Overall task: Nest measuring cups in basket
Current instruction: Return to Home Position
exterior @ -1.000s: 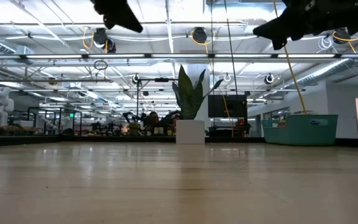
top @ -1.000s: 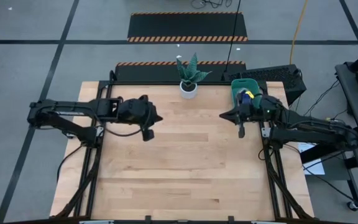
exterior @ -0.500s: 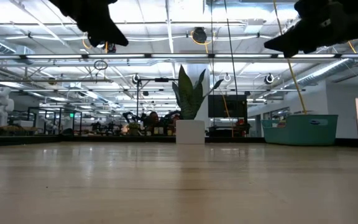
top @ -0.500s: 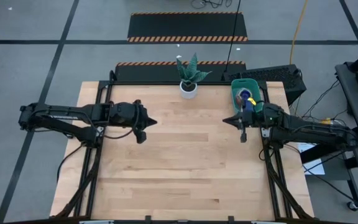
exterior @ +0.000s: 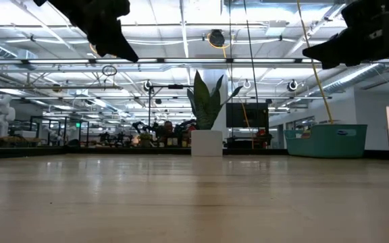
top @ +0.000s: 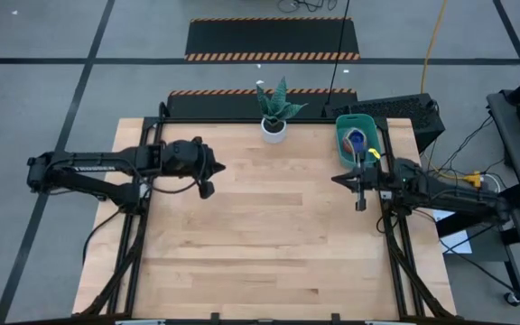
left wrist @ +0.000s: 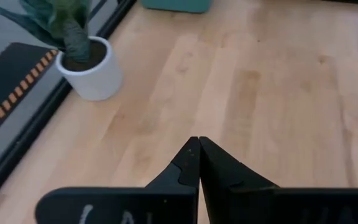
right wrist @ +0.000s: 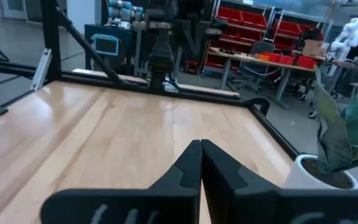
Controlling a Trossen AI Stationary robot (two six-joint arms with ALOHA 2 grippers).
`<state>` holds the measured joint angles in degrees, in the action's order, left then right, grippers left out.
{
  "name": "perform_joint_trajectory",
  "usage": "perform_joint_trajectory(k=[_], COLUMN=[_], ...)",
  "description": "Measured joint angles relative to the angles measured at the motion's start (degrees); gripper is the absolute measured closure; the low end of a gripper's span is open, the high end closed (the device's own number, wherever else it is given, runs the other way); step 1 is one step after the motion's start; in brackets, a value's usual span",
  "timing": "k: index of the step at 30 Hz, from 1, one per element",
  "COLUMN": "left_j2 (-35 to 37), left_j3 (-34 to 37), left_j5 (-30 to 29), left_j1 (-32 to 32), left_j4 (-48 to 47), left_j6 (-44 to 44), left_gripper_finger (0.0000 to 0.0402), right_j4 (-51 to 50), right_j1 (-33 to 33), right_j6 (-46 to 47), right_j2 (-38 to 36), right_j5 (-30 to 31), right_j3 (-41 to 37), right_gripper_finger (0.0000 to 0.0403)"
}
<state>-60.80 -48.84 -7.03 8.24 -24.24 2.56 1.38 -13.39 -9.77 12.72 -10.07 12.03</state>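
Teal basket [top: 340,135], measuring cups [top: 357,139] inside, at far-right table [top: 260,235] corner

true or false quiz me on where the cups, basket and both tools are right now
1. The measuring cups sit inside the basket. True.
2. The left tool is gripping a cup. False: it is shut on nothing, above bare table.
3. In the high view, the basket stands to the right of the potted plant. True.
4. The right tool is open and down inside the basket. False: it is shut and outside the basket, up over the table beside it.
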Motion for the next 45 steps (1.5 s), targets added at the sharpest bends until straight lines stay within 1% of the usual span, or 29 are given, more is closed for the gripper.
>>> perform_joint_trajectory(k=[7, 10, 13, 15, 22, 23, 26, 32, 36, 38, 42, 45], left_j2=[0.0, 0.3, 0.5, 0.5, 0.5, 0.5, 0.5, 0.5, 0.5, 0.5, 0.5, 0.5], left_j3=[0.6, 3.9, 7.1, 8.1, 8.1, 8.1, 8.1, 8.1, 8.1, 8.1, 8.1, 8.1], left_j5=[0.7, 3.2, 5.0, 5.6, 5.6, 5.6, 5.6, 5.5, 5.5, 5.5, 5.4, 5.4], left_j1=[2.4, 3.6, 4.8, 5.0, 3.9, 3.9, 3.9, 4.0, 4.3, 4.6, 5.4, 5.7], left_j4=[1.5, 5.1, 9.6, 11.0, 12.4, 12.4, 12.2, 12.1, 12.1, 12.1, 12.0, 12.0], left_j6=[-1.5, -1.8, -0.4, 1.0, 1.6, 1.5, 0.9, 0.8, 0.5, 0.2, 0.1, -0.4], left_gripper_finger=[0.0395, 0.0395, 0.0395, 0.0395, 0.0395, 0.0394, 0.0394, 0.0394, 0.0394, 0.0394, 0.0394, 0.0394], right_j4=[0.1, 1.0, 1.5, 2.2, 9.9, 11.6, 12.0, 10.1, 10.1, 9.9, 9.5, 9.4], right_j1=[0.0, 0.2, 1.2, 1.9, 5.8, 6.4, 8.6, 12.2, 15.7, 18.0, 22.4, 24.5], right_j6=[0.6, 1.8, 0.6, 0.5, 3.1, 3.3, 4.0, 3.4, 5.7, 6.1, 4.6, 2.7], right_j2=[-3.8, -4.3, -4.3, -4.3, -4.3, -4.3, -4.4, -4.7, -4.8, -4.8, -4.8, -4.8], right_j5=[-0.3, -0.4, -0.3, -0.3, -0.3, 0.1, 2.8, 6.0, 9.3, 11.9, 15.9, 16.2], right_j3=[-1.8, -2.5, -3.8, -4.9, -9.3, -10.0, -10.9, -10.1, -9.9, -9.9, -9.9, -9.9], right_gripper_finger=[0.0403, 0.0403, 0.0403, 0.0403, 0.0403, 0.0403, 0.0403, 0.0403, 0.0403, 0.0403, 0.0403, 0.0403])
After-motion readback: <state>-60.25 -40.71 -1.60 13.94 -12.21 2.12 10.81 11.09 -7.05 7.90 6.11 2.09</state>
